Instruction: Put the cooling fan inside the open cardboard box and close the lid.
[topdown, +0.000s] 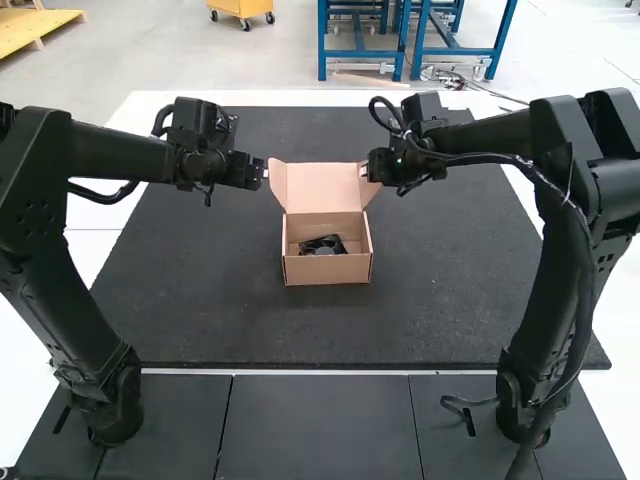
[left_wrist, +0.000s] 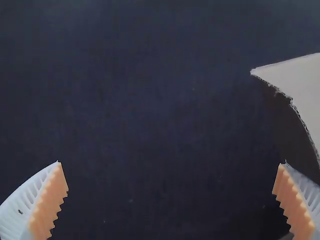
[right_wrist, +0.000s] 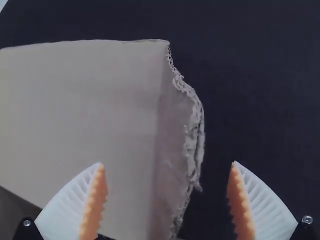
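- Cooling fan (topdown: 322, 244), black and square, lies flat on the floor of the cardboard box (topdown: 327, 266), seen from above through the uncovered top.
- Left arm (topdown: 90, 160) stands at the left edge of the desk (topdown: 85, 225) and stretches toward the middle. The left jaws hang above the black mat (topdown: 190, 290), just beside the lid's left tab (topdown: 274, 172) and about level with it.
- Left jaws are released. In the left wrist view the two orange pads (left_wrist: 49, 200) stand far apart with bare mat between them. A corner of that tab (left_wrist: 295, 85) shows near one pad, with a gap between the two.
- Cardboard box sits near the middle of the mat. Its lid (topdown: 318, 187) stands upright along the far side, with a small tab folded outward at each end.
- Right arm (topdown: 520, 130) stands at the right edge of the desk and stretches toward the middle. The right jaws sit at the lid's right end, up at the level of its top edge.
- Right jaws are released as well. In the right wrist view the white ribbed fingers (right_wrist: 70, 205) are spread wide. One lies in front of the pale cardboard panel (right_wrist: 85, 110) and the other over the mat, with the panel's rough edge (right_wrist: 192, 135) between them. Whether either finger touches the cardboard cannot be told.
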